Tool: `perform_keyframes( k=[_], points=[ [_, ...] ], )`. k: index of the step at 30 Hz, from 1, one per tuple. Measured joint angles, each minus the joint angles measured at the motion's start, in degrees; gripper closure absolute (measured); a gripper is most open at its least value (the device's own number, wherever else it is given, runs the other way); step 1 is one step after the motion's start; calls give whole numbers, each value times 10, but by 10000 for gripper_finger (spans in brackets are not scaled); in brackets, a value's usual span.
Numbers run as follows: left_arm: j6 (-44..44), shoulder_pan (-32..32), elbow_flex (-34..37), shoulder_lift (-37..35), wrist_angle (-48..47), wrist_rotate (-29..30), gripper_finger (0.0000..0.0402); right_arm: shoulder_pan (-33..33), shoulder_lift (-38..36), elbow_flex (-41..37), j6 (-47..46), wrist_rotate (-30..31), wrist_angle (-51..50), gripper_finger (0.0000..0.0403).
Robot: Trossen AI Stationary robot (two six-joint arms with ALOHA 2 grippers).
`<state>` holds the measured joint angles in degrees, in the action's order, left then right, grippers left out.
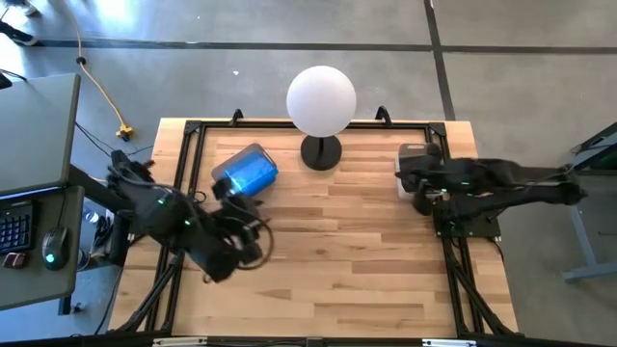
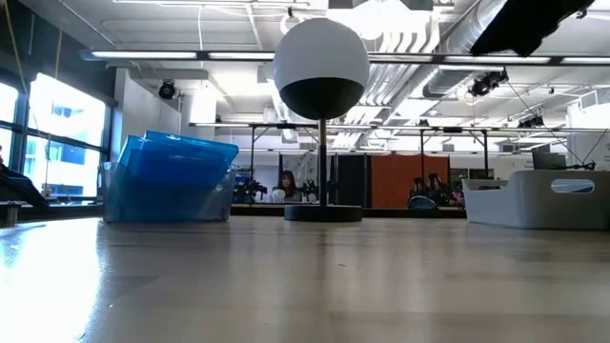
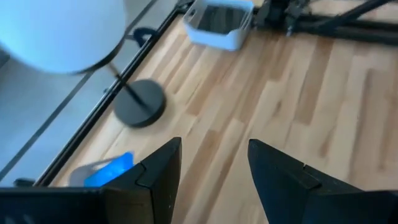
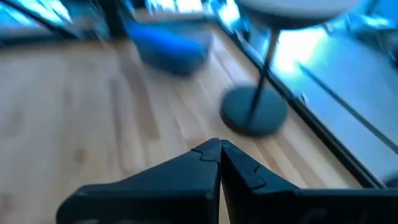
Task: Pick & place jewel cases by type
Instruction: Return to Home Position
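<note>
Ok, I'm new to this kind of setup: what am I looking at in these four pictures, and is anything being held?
It is a robot with two dark arms at a wooden table. One picture looks straight down from above and one looks level across the tabletop. The other two come from a camera on each wrist, looking past that arm's own jaws. The left arm sits at the table's left edge, jaws apart with nothing between them. The right arm lies at the right edge, jaws shut and empty. So nothing is held. On the table stand a white ball on a stand, a batch of blue jewel cases and a grey bin. The bin looks dark inside, but what it holds cannot be made out.
</note>
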<state>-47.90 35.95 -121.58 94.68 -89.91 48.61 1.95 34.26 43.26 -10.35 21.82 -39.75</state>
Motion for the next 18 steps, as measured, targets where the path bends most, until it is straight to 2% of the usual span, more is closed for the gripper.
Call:
perform_keyframes(
  k=[3,6,8,10,13,16,18],
  points=[
    [-16,6,108,-84,1,-1,220,42,-68,-10,2,12,13,403],
    [2,5,247,-198,6,-26,220,74,-120,-24,15,12,15,403],
    [-18,4,349,-277,61,-26,220,88,-148,-39,16,17,26,403],
    [-4,4,455,-360,153,-33,220,95,-169,-56,14,27,59,403],
    [75,4,615,-481,337,-67,220,98,-189,-100,29,28,111,402],
    [173,4,773,-597,528,-122,220,98,-202,-155,61,3,166,403],
    [236,4,869,-677,634,-138,220,98,-211,-189,75,-30,206,402]
  ],
)
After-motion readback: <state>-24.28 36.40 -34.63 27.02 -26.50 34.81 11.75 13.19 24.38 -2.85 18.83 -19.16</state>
